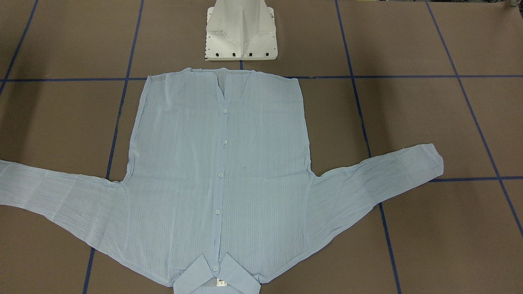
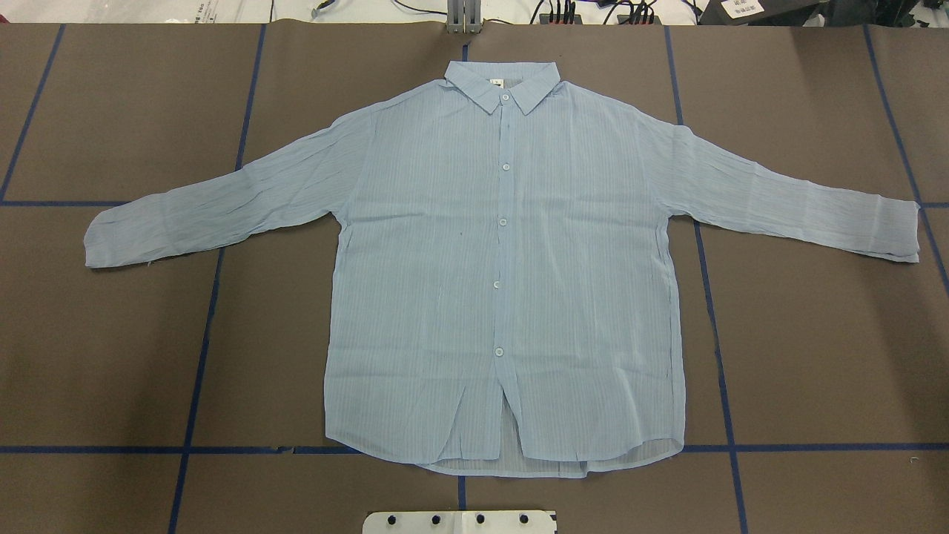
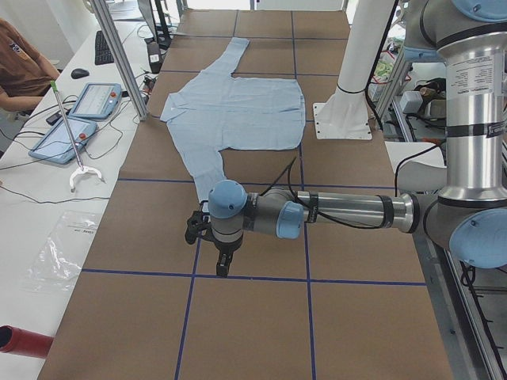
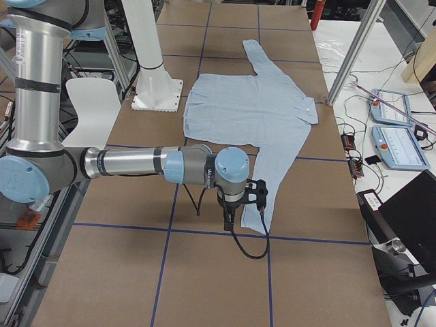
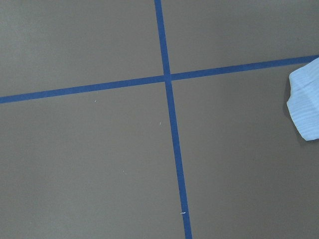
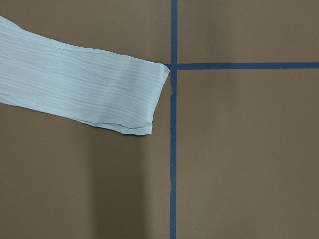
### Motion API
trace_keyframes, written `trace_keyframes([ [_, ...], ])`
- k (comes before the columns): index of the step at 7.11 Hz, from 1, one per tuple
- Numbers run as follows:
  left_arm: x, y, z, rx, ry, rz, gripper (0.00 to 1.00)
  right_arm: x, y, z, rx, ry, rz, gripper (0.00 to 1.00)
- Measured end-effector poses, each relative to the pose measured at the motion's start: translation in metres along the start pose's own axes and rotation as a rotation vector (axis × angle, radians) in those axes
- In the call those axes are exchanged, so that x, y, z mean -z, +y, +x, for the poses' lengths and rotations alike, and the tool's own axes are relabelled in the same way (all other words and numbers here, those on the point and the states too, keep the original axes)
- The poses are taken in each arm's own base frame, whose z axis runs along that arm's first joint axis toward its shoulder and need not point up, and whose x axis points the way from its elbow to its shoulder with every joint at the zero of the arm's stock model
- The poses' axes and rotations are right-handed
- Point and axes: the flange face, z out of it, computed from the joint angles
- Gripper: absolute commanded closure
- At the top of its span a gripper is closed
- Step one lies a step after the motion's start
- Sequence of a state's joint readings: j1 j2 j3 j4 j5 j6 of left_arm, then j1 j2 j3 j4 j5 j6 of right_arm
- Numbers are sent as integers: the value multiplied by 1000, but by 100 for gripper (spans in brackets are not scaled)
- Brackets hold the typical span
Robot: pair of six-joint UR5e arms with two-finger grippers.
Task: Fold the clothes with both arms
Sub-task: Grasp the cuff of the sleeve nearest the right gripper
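The pale blue striped shirt [image 2: 504,282] lies flat and face up on the brown table, buttoned, with both sleeves spread out; it also shows in the front view [image 1: 220,171]. Its collar is at the far edge from the robot. My left gripper [image 3: 223,267] hangs over the table just past the left sleeve's cuff [image 5: 306,107]. My right gripper [image 4: 227,225] hangs just past the right sleeve's cuff [image 6: 134,94]. Both grippers show only in the side views, so I cannot tell whether they are open or shut. Neither touches the shirt.
The white pedestal base [image 1: 241,32] stands just behind the shirt's hem. Blue tape lines [image 2: 207,334] grid the table. Aluminium posts [image 3: 119,55] and a desk with tablets [image 3: 71,119] stand along the far side, where a person sits.
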State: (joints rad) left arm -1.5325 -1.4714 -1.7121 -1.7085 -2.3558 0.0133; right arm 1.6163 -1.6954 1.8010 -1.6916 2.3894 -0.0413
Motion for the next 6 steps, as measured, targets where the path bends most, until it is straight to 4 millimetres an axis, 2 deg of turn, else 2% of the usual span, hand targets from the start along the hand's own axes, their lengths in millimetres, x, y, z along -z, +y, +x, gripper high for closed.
trace_keyframes([
  [2,8,-26,14,-53,4,46,0,3,-23,-16,44,-2,17,0],
  [3,9,-38,20,-82,8,64,0,-6,-36,-23,81,-2,22,0],
  [6,7,-55,25,-110,16,83,0,-71,-57,-7,152,-16,73,0],
])
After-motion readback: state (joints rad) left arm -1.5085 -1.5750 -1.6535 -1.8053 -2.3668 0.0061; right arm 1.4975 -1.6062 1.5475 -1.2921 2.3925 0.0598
